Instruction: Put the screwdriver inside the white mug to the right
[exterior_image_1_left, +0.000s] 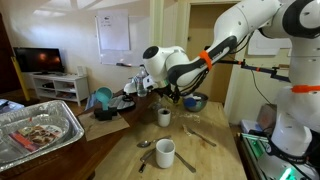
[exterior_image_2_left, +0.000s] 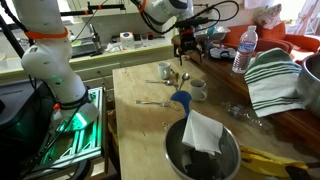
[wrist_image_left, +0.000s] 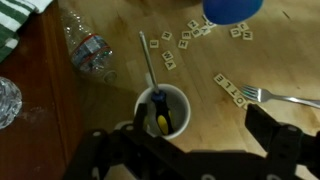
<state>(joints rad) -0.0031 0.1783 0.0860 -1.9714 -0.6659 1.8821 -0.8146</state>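
At the lower middle of the wrist view, the screwdriver (wrist_image_left: 157, 100) stands inside the white mug (wrist_image_left: 180, 100), handle down, its shaft leaning out over the rim toward the upper left — the placement looks done. The claw (wrist_image_left: 185, 138) hangs above with its fingers spread apart, gripping nothing. In an exterior view the mug (exterior_image_1_left: 164, 117) sits on the worktop (exterior_image_1_left: 215, 160) — the screwdriver can be seen sticking out of it there.

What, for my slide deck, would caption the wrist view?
Open gripper above the mug, screwdriver inside, letter tiles scattered around.
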